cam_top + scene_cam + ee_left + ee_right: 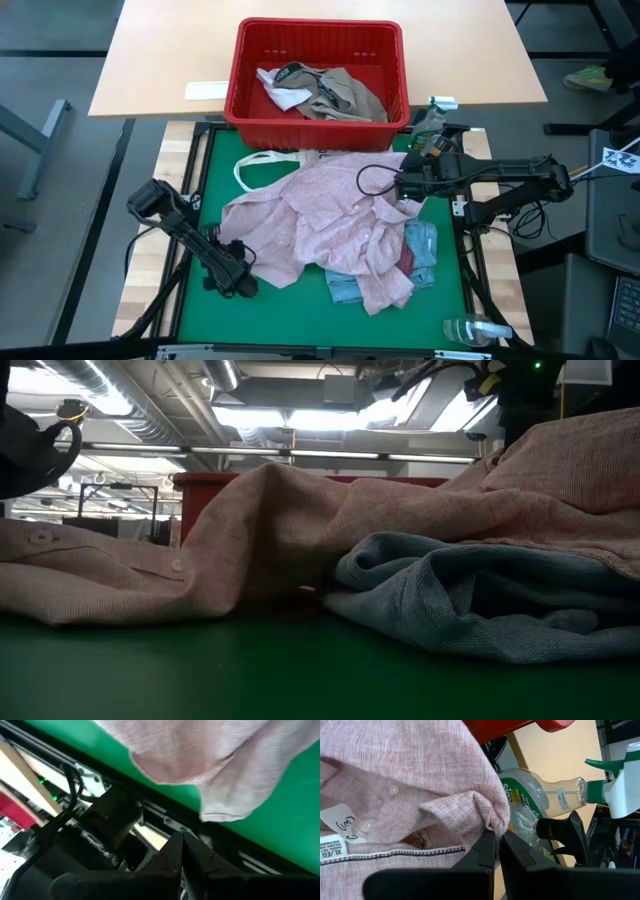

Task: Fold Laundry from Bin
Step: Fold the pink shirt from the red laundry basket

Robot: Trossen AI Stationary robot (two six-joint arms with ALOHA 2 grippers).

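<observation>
A pale pink shirt [330, 225] lies crumpled across the green mat [280, 315], draped over a light blue garment [425, 250] and a maroon piece [405, 262]. The red bin [318, 70] stands past the mat's far edge and holds khaki-grey and white cloth [325, 92]. My right gripper [400, 187] is at the shirt's far right part, shut on it. My left gripper [243, 285] is shut and holds nothing, low at the mat's near left, just short of the shirt's left edge [220, 795]. In the low view the shirt [250, 530] rises toward the right over the blue garment [480, 590]. My right gripper pinches a bunched fold of the pink shirt [492, 820] between its two fingers, beside the collar with its white label [337, 832] and the buttons. The fingers come slanting down from the table's right side. That part is lifted; the shirt's remainder lies slack on the mat.
A white tote strap [250, 165] loops out from under the shirt at the far left. A clear spray bottle [545, 795] stands by the bin's right corner near my right gripper. Another bottle [475, 330] lies at the near right corner. Bare mat shows along the near edge.
</observation>
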